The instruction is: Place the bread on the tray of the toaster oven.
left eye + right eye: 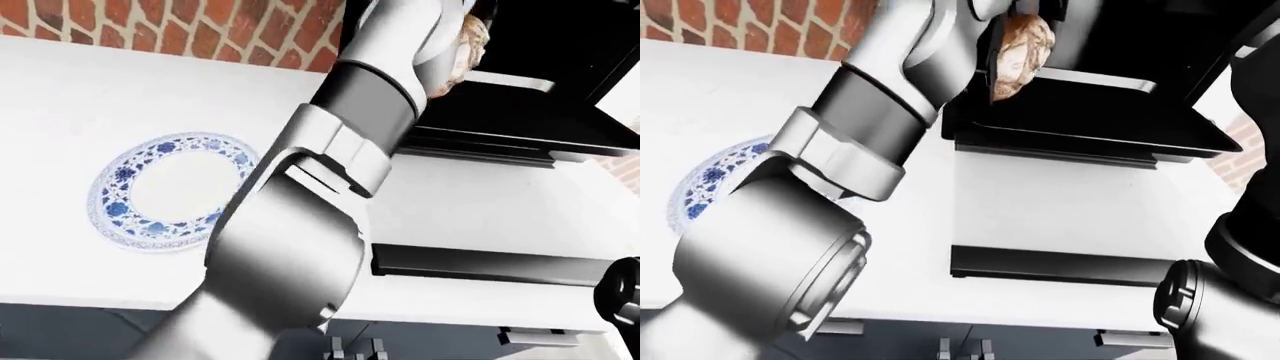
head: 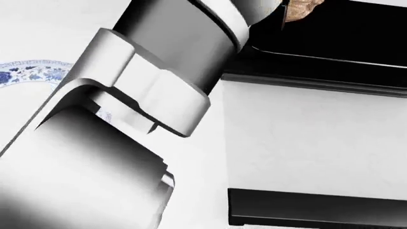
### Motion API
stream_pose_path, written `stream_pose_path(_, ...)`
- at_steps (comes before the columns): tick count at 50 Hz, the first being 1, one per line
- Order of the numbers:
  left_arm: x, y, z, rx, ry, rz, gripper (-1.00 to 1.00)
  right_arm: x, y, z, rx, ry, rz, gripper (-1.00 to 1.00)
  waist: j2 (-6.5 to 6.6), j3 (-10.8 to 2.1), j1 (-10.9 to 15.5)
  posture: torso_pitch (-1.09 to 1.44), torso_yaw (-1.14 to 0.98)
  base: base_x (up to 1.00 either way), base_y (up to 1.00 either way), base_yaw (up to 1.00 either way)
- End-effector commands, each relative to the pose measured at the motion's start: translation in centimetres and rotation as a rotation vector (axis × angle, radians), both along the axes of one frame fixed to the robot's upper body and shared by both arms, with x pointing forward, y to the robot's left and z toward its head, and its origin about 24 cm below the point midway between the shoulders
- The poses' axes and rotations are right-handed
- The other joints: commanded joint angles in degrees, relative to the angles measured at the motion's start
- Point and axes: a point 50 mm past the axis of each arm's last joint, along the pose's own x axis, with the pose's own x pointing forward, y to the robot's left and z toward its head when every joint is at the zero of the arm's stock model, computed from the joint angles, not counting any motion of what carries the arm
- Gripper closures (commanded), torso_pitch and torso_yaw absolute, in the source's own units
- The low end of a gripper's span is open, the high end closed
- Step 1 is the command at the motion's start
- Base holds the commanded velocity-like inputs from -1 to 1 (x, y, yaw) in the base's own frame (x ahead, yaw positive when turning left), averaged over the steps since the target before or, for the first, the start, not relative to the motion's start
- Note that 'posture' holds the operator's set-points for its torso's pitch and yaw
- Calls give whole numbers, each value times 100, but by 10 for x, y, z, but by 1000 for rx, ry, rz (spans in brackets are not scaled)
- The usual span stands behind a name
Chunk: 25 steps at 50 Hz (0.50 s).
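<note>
The bread [image 1: 1020,54], a brown crusty piece, hangs at the end of my left arm over the opening of the black toaster oven [image 1: 1120,30]. My left hand [image 1: 1000,34] is mostly hidden behind its own wrist; a dark finger [image 1: 991,52] lies against the bread and the hand seems shut on it. The oven's black tray [image 1: 1095,79] shows just right of and below the bread, above the lowered black door [image 1: 1080,124]. The bread also shows in the left-eye view [image 1: 462,49]. My right arm [image 1: 1215,300] rises along the right edge; its hand is out of view.
A blue-and-white patterned plate [image 1: 170,191] lies on the white counter [image 1: 90,82] to the left. A flat black strip [image 1: 490,264] lies near the counter's lower edge. A red brick wall [image 1: 180,30] runs along the top. My left arm fills the middle of every view.
</note>
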Motion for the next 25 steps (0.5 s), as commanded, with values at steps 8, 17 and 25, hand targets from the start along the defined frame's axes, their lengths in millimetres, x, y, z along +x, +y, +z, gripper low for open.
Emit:
stream_pose_path(8,-3,-18,-12,-94,-62,-45,98,-11,-2,15,5,-80,-9,-100,-33,-184,-26,0,0,0,0,0)
stream_pose_path(17,16,-3,-31,-98,-52,23,98,-8,0,12,-1,-77,-3,-100,-11,-213,-59,0,0,0,0,0)
stream_pose_path(25,12,-3,-17,-91,-85,26,98,-9,1,12,0,-76,0,-100,7,-217,-81,0,0,0,0,0)
